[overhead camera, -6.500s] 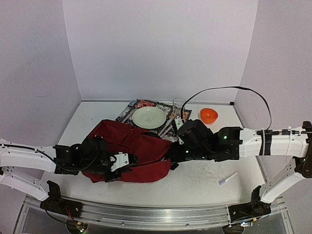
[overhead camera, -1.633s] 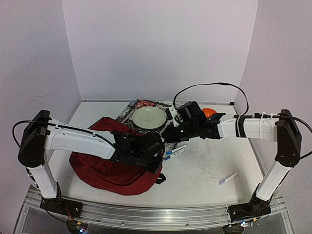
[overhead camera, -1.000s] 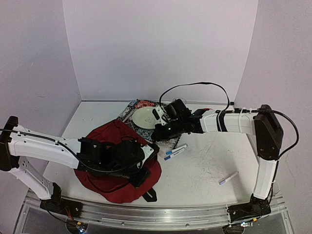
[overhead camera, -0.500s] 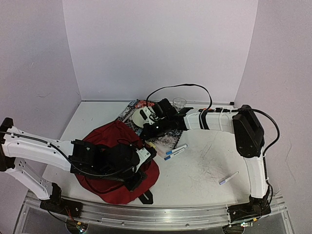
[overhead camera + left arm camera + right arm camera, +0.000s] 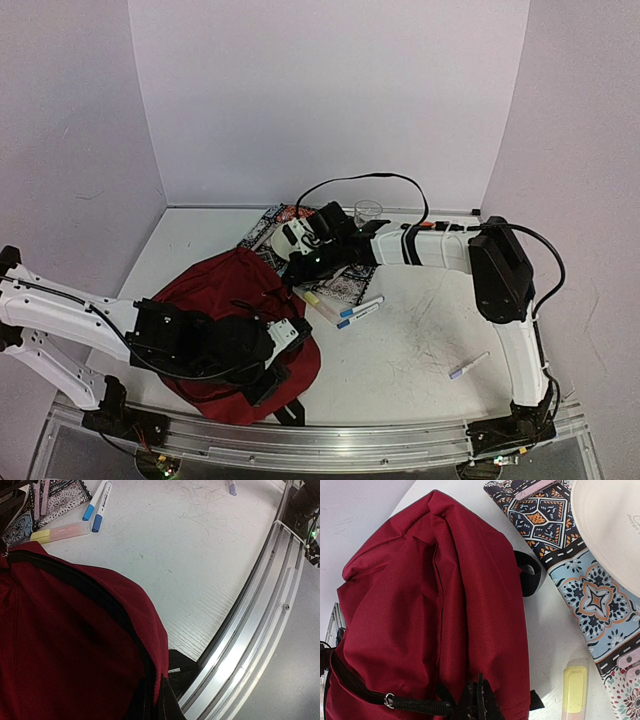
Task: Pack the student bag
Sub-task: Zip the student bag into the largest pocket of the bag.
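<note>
In the last second the student bag [image 5: 225,305] has been dragged slightly toward the front left corner of the bench. A yellow highlighter [image 5: 320,305] now lies uncovered beside two blue-capped markers [image 5: 360,308]. Both tools are closed on the bag's fabric. The left tool [image 5: 156,707] pinches the rim by the black zipper, and the right tool [image 5: 478,702] pinches the end nearest the patterned cloth [image 5: 590,600]. I judge the bag is still being arranged for loading. Its mouth and inside are hidden, and in the top view the right arm covers most of the plate [image 5: 615,525].
</note>
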Available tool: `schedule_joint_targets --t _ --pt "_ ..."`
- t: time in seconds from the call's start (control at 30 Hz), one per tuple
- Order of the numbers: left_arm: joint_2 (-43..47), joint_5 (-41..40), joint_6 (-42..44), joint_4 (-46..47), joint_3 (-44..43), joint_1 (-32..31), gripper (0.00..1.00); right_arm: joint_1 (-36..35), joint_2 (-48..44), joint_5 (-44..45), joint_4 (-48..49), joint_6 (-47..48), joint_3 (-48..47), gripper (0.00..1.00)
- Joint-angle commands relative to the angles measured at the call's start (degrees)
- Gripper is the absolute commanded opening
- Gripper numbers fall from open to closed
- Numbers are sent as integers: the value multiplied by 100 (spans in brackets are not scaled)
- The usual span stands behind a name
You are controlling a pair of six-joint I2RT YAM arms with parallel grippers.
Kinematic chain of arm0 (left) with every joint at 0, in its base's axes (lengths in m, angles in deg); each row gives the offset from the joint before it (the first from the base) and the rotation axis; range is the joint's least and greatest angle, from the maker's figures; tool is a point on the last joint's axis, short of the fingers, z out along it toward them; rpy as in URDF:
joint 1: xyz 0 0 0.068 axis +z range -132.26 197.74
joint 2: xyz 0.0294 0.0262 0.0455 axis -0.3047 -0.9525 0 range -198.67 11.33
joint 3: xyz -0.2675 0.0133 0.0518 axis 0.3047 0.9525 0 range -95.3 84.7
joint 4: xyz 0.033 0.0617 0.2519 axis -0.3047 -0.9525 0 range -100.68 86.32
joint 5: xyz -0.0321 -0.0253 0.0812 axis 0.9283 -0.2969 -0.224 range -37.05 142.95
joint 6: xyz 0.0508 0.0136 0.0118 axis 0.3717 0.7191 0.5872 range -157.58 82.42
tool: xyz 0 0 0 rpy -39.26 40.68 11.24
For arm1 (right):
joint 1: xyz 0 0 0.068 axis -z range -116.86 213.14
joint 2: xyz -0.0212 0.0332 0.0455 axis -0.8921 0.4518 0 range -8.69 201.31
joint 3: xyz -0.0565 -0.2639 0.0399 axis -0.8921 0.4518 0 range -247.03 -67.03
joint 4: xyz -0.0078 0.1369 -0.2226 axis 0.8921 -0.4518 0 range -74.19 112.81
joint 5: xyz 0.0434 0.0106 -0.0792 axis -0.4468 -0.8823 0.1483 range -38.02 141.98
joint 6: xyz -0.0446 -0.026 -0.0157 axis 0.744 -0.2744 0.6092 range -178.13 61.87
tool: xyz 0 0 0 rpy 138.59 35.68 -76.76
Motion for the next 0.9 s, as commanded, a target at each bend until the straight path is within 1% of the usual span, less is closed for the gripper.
schedule_joint_targets --t 0.0,0.03,0.1,0.2,0.27,0.33,0.4,0.47,0.57,0.73,0.83,0.87 --pt "327 836 -121 101 46 -379 0 494 54 748 626 0 -555 0" --pt "343 783 -130 119 67 -382 0 494 79 601 625 -15 -606 0" --pt "364 367 -235 139 59 -382 0 494 107 253 626 -63 -638 0" --pt "300 -263 -371 220 -71 -372 5 485 -86 -29 698 -224 -271 0" --pt "200 -425 -376 337 -157 -364 11 485 -377 -50 828 -318 144 2" --pt "83 -635 -433 409 -227 -337 19 488 -660 -63 922 -381 548 9" --pt "-45 -730 -451 469 -313 -265 28 485 -911 -66 963 -419 899 18" --pt "-136 -647 -428 537 -425 -149 33 488 -1169 -40 987 -474 1243 19" --pt "-157 -673 -453 567 -548 108 44 485 -1461 63 1008 -538 1667 26" --pt "219 -748 -619 569 -599 799 61 485 -1818 66 997 -680 2056 39" --pt "491 -1004 -565 488 -634 1086 73 461 -1859 12 987 -809 2110 48" --pt "568 -1071 -572 434 -644 1172 75 449 -1831 -14 979 -864 2105 51"
